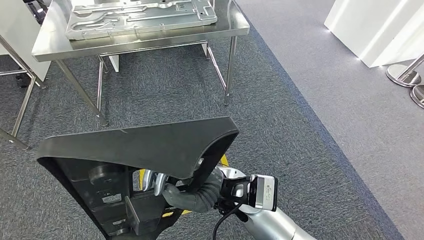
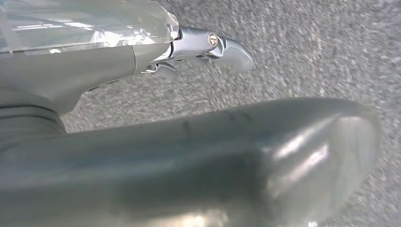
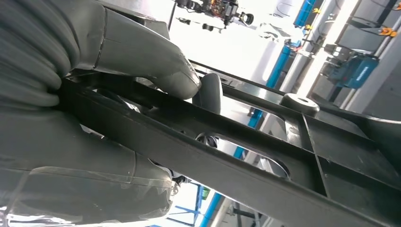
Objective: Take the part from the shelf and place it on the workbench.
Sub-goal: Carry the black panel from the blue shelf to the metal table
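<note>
A large black plastic part (image 1: 140,145), flat and roughly triangular with ribs and cut-outs on its underside, hangs over the carpet low in the head view. My right hand (image 1: 197,192) grips it from below at its near right edge. The right wrist view shows that hand (image 3: 94,71) with its thumb over one rib of the part (image 3: 283,156) and its fingers under it. The steel workbench (image 1: 140,42) stands ahead at the far left. Over bare carpet, my left hand (image 2: 142,142) holds nothing, thumb and fingers apart.
A silver pressed-metal plate (image 1: 140,17) covers most of the bench top. The bench's thin legs (image 1: 230,65) reach the carpet. A second metal frame (image 1: 20,100) stands at far left. A white block (image 1: 380,30) and round stanchion bases (image 1: 405,75) are at far right.
</note>
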You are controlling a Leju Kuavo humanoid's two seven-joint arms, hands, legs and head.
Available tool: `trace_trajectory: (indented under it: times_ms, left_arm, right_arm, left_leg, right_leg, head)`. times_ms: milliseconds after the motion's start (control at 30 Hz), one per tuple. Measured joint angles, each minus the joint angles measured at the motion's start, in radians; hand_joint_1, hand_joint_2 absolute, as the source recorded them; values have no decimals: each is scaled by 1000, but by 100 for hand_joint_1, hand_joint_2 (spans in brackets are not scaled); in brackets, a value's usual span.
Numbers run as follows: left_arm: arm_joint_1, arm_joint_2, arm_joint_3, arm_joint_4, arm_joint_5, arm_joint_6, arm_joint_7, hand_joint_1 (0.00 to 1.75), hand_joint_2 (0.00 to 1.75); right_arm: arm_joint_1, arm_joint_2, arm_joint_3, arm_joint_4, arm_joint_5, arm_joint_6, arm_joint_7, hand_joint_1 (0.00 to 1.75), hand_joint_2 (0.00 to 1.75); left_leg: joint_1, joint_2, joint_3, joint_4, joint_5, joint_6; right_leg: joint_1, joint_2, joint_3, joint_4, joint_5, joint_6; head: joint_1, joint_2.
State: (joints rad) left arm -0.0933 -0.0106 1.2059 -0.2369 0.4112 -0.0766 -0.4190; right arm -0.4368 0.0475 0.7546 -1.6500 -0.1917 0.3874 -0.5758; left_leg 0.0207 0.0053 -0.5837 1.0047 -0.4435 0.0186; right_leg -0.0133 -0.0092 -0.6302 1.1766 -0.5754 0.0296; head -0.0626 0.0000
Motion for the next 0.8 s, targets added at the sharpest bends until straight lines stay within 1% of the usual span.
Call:
trace_trajectory:
  times_ms: [33,67,100,133,167,200,233,267,333,400,433,467,533,567,600,633,667,700,733,767,800]
  left_arm:
    - [0,0,1,0,0,-6,-4,0,0]
    - [0,0,3,0,0,-12,-8,0,0]
    - [0,0,4,0,0,-18,-10,0,0]
    - [-1,1,4,0,0,-23,-12,0,0]
    - [-2,1,4,0,0,-27,-14,0,0]
    - [-3,1,4,0,0,-30,-14,0,0]
    - [-3,0,4,0,0,-32,-15,0,0]
    - [-3,1,5,0,0,-33,-15,0,0]
    - [-3,2,5,0,0,-35,-18,0,0]
    - [-3,2,5,0,0,-35,-20,0,0]
    - [-3,2,5,0,0,-35,-21,0,0]
    - [-4,3,5,0,0,-35,-22,0,0]
    - [-3,5,5,0,0,-35,-22,0,0]
    - [-2,6,5,0,0,-35,-22,0,0]
    - [-1,6,5,0,0,-35,-23,0,0]
    - [0,6,5,0,0,-35,-23,0,0]
    - [0,7,5,0,0,-35,-24,0,0]
    - [-1,8,5,0,0,-35,-25,0,0]
    - [-2,8,5,0,0,-35,-27,0,0]
    - [-4,8,5,0,0,-34,-27,0,0]
    - [-5,8,5,0,0,-33,-28,0,0]
  right_arm:
    - [1,0,0,5,0,2,0,175,175]
    - [1,-1,0,11,0,4,0,175,175]
    - [1,-1,0,17,0,6,0,175,175]
    - [1,0,0,22,0,8,1,175,175]
    - [0,0,0,27,0,10,1,175,175]
    - [0,0,0,30,0,11,1,175,175]
    - [-1,1,0,33,0,11,1,175,175]
    - [-2,1,0,36,0,11,1,175,175]
    - [-2,4,1,41,7,10,2,175,175]
    - [-2,13,3,46,20,5,5,175,175]
    - [-2,20,6,48,25,2,6,175,175]
    - [-2,26,8,51,28,-1,7,175,175]
    - [-2,32,12,56,32,-4,9,175,175]
    - [-1,34,14,60,33,-4,10,175,175]
    - [-1,34,17,63,35,-6,11,175,175]
    - [-1,36,20,67,37,-9,11,175,175]
    - [-1,38,23,70,41,-15,11,175,175]
    - [-1,43,27,73,46,-22,10,175,175]
    - [-1,48,32,76,50,-30,8,175,175]
    - [-2,53,36,79,54,-39,6,175,175]
    - [-4,57,42,82,55,-47,4,175,175]
  left_leg:
    - [-2,-1,0,0,-1,2]
    - [-4,-3,0,1,-1,3]
    - [-5,-6,1,2,-2,3]
    - [-6,-9,2,2,-2,3]
    - [-8,-14,4,3,-3,2]
    - [-9,-17,5,5,-5,0]
    - [-11,-20,5,6,-6,-4]
    - [-11,-23,4,8,-7,-8]
    - [-12,-24,3,6,-6,-20]
    - [-9,-22,1,13,-14,-30]
    - [-9,-20,-8,37,-31,-35]
    - [-7,-18,-29,84,-58,-40]
    - [-5,-16,-92,221,-123,-49]
    - [-4,-15,-118,274,-140,-53]
    - [-2,-14,-128,291,-137,-56]
    - [0,-13,-115,265,-114,-58]
    - [3,-10,-85,203,-78,-59]
    - [5,-6,-48,128,-48,-59]
    - [4,-4,-17,65,-26,-55]
    - [3,-3,2,26,-17,-49]
    - [0,-3,8,12,-18,-41]
  right_leg:
    - [0,3,-36,68,-25,1]
    - [0,4,-63,114,-33,1]
    - [0,5,-72,123,-22,-1]
    - [0,5,-60,89,9,-4]
    - [0,7,-30,20,51,-9]
    - [2,11,3,-53,82,-15]
    - [4,15,29,-112,105,-19]
    - [6,18,44,-147,115,-23]
    - [10,18,46,-158,115,-28]
    - [5,15,50,-167,121,-40]
    - [2,13,53,-173,123,-45]
    - [1,11,55,-176,125,-50]
    - [1,8,55,-176,124,-53]
    - [2,7,55,-176,124,-53]
    - [2,6,55,-176,123,-52]
    - [1,6,56,-175,122,-51]
    - [0,6,57,-173,121,-48]
    - [0,6,57,-170,118,-44]
    - [2,7,57,-167,115,-39]
    - [4,7,56,-164,114,-34]
    - [6,8,55,-163,113,-28]
  head:
    - [0,0]
    - [0,0]
    - [0,0]
    - [0,0]
    - [0,0]
    - [0,0]
    - [0,0]
    - [0,0]
    - [0,0]
    - [0,0]
    - [0,0]
    - [0,0]
    - [0,0]
    - [0,0]
    - [0,0]
    - [0,0]
    - [0,0]
    - [0,0]
    - [0,0]
    - [0,0]
    - [0,0]
